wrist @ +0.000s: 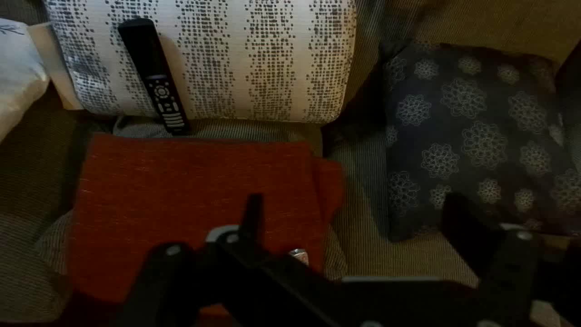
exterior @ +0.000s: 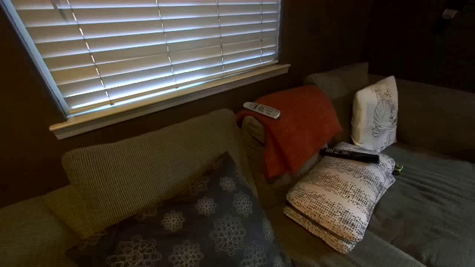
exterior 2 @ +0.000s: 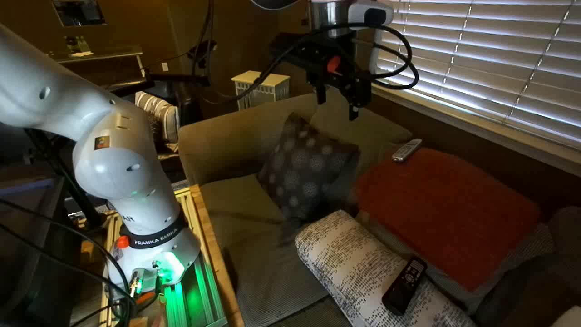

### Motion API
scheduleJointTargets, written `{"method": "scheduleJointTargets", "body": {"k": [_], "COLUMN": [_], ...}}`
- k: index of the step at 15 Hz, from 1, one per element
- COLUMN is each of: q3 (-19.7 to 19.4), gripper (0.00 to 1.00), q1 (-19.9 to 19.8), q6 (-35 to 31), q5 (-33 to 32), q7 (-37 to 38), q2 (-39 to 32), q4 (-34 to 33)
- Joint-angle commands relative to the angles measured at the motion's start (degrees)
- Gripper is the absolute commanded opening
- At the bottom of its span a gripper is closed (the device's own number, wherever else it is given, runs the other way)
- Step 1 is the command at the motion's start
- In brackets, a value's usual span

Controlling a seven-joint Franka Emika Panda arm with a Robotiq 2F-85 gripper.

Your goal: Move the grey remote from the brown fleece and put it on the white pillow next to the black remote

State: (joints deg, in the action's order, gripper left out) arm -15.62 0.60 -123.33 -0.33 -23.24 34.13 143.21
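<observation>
In an exterior view, the grey remote point(exterior: 261, 110) is seen at about ten o'clock on the brown fleece point(exterior: 304, 124), close to its edge; by both exterior views it is shown resting there. Its body is slim and oblong, and its ends are softly rounded. The upturned face is pale, almost whitish, and is dotted with darker buttons, whose markings are too small to be read. In an exterior view, the pincer point(exterior 2: 337, 111) is seen at about ten o'clock from the grey remote, apart from it. Its two fingers are spread wide, as is also shown in the wrist view. There, the grey remote is mostly hidden behind the pincer; only a short, blunt, shiny end can be seen, at about four o'clock on the fleece. In an exterior view, the black remote point(exterior: 350, 155) is laid on the speckled white pillow point(exterior: 330, 202), near twelve o'clock on it and at about four o'clock from the grey remote. In the same view, a dark cushion point(exterior: 200, 226) with pale floral rings is shown at seven o'clock from the grey remote.
</observation>
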Motion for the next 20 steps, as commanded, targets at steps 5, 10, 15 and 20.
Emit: {"method": "scheduleJointTargets", "body": {"k": [5, 10, 15, 20], "q3": [0.47, 1.85, 2.45, 5.04], "gripper": [1.00, 1.00, 1.00, 1.00], "q1": [-0.22, 2.76, 5.71, 5.01], "q6": [0.39, 0.05, -0.29, -6.97], "q5": [1.73, 4.27, 9.19, 9.31], "q7": [-1.21, -1.17, -3.15, -1.63], "q2": [-0.52, -4.56, -10.11, -15.94], "q4": [-0.54, -2.85, -6.86, -10.81]}}
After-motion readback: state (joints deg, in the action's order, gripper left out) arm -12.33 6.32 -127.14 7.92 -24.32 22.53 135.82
